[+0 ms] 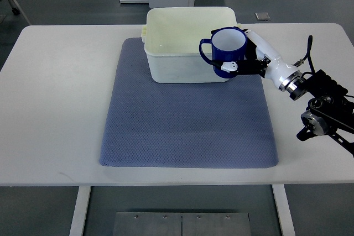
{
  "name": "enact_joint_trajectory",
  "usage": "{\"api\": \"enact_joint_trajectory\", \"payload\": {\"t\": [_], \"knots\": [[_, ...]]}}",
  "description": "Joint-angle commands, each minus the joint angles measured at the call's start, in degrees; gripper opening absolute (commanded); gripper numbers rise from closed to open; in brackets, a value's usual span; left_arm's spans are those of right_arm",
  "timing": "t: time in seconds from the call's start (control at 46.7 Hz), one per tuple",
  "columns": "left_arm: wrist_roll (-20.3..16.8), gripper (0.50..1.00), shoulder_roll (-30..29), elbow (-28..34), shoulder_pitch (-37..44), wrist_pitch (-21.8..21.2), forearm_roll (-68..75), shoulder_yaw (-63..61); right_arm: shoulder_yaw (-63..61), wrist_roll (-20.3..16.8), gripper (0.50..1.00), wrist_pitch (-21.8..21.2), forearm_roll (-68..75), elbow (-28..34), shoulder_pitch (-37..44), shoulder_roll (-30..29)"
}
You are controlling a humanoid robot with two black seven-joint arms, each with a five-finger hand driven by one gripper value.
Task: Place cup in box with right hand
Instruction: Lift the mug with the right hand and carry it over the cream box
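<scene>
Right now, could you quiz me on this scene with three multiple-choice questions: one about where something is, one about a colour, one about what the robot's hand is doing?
1. Where is the cup?
A. lying on the mat
B. held up at the box's right front corner
C. on the bare table by the left edge

2. What colour is the cup outside?
A. dark blue
B. red
C. green

3. What is the right hand doing?
A. resting open on the table
B. pressing on the mat
C. gripping the cup

Answers: 1 B, the cup overlaps the rim of the cream box, upright. 2 A, blue wall and handle, white inside. 3 C, its fingers wrap the cup's side, above the grey-blue mat.
</scene>
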State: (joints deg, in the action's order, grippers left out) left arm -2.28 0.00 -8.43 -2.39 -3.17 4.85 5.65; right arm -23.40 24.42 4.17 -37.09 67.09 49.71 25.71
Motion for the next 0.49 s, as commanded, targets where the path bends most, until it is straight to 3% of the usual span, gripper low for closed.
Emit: {"api": "enact_joint_trajectory", "payload": {"t": [0.0, 0.3, 0.471], "knots": [[0.0, 1.0, 0.0, 0.0, 0.0, 0.0, 0.0, 0.1, 0.0, -0.9, 0.5, -0.1, 1.5, 0.1, 2.4, 0.2], [0.0, 1.0, 0.0, 0.0, 0.0, 0.0, 0.0, 0.1, 0.6, -4.2, 0.5, 0.0, 4.2, -1.1, 8.1, -0.6], [0.0, 1.0, 0.0, 0.0, -0.1, 0.0, 0.0, 0.1, 0.6, -6.0, 0.5, 0.1, 4.2, -4.6, 9.3, -4.8]]}}
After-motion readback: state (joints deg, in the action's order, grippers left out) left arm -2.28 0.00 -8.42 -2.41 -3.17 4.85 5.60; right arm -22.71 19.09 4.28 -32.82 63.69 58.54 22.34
